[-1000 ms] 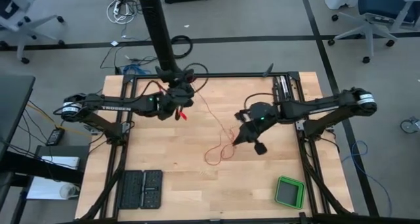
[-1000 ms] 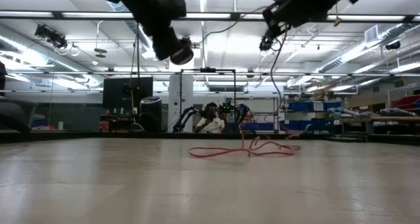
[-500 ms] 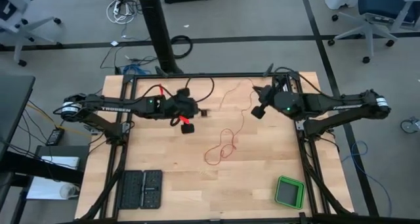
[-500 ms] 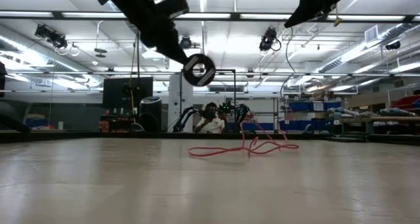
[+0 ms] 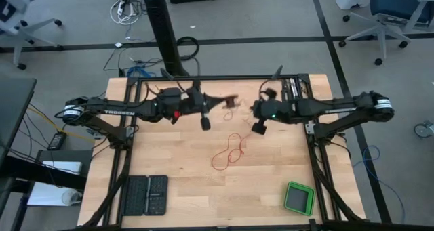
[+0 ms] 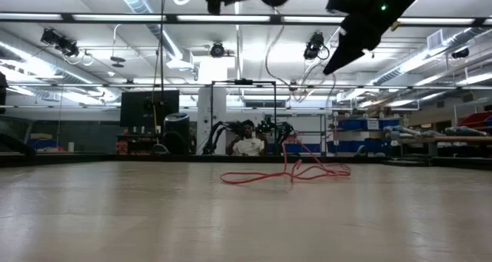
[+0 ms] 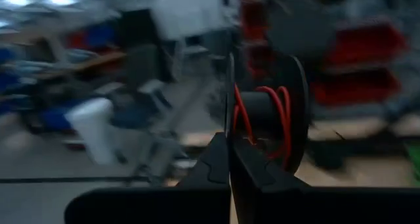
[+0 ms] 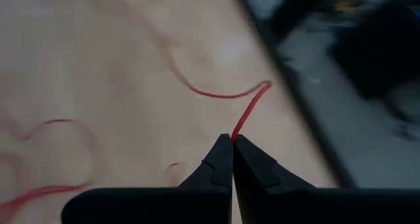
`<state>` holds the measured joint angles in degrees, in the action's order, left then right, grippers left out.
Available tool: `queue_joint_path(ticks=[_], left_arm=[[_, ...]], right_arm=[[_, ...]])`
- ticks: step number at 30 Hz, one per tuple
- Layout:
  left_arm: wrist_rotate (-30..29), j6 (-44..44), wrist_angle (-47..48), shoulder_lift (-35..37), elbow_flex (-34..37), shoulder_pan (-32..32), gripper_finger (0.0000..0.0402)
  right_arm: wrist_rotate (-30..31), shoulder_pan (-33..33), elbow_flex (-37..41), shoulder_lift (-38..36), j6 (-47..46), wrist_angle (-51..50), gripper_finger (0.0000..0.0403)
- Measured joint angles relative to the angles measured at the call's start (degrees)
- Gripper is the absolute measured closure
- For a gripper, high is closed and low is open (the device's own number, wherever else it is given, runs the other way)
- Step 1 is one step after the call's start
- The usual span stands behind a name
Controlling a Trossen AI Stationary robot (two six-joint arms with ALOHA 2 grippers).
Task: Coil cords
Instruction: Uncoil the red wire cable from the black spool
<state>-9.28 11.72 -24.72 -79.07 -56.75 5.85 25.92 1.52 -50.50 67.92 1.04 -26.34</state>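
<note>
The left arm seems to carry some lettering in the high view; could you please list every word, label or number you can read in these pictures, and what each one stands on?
"TROSSEN": white lettering along the left arm, high view; small, only just legible.
Small white label on the floor beyond the table: too small to read.
Low view and both wrist views: no text that can be read.

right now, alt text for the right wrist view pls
The right gripper is shut on a thin red cord, which runs away from its dark fingers and curves across the light wooden table. More loops lie blurred farther off.
</note>
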Motion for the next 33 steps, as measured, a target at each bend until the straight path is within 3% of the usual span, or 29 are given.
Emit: queue_joint_path(ticks=[3,6,11,15,18,21,24,29,33], left_arm=[[-8.5,3.0,-1.3,0.0,0.0,0.1,0.0401],[-21.0,8.1,1.4,0.0,0.0,0.1,0.0401],[-40.4,23.2,9.7,0.0,0.0,0.2,0.0401],[-48.7,35.4,16.2,0.0,0.0,0.2,0.0401],[-52.9,42.3,21.2,0.0,0.0,0.2,0.0401],[-56.8,45.1,27.1,-0.1,0.0,-0.2,0.0401],[-60.0,43.4,33.9,-0.1,0.0,-1.3,0.0401],[-60.8,32.7,41.9,-0.1,0.0,-5.5,0.0401],[-57.9,22.3,43.9,-0.1,0.0,-9.8,0.0401]], right_arm=[[-12.1,-0.4,0.0,3.8,4.9,4.4,0.0402],[-23.9,-1.6,0.0,6.3,8.5,9.3,0.0402],[-41.2,-4.0,0.0,6.9,11.1,13.4,0.0402],[-48.4,-6.0,0.0,4.1,11.1,13.4,0.0402],[-49.3,-7.3,0.0,1.1,11.1,12.9,0.0402],[-48.0,-8.1,0.0,-3.1,9.9,12.7,0.0402],[-41.2,-8.6,0.0,-7.7,7.8,12.0,0.0402],[-22.0,-9.1,0.0,-15.5,5.7,11.0,0.0402],[-1.0,-9.0,0.0,-20.4,4.3,9.0,0.0402]])
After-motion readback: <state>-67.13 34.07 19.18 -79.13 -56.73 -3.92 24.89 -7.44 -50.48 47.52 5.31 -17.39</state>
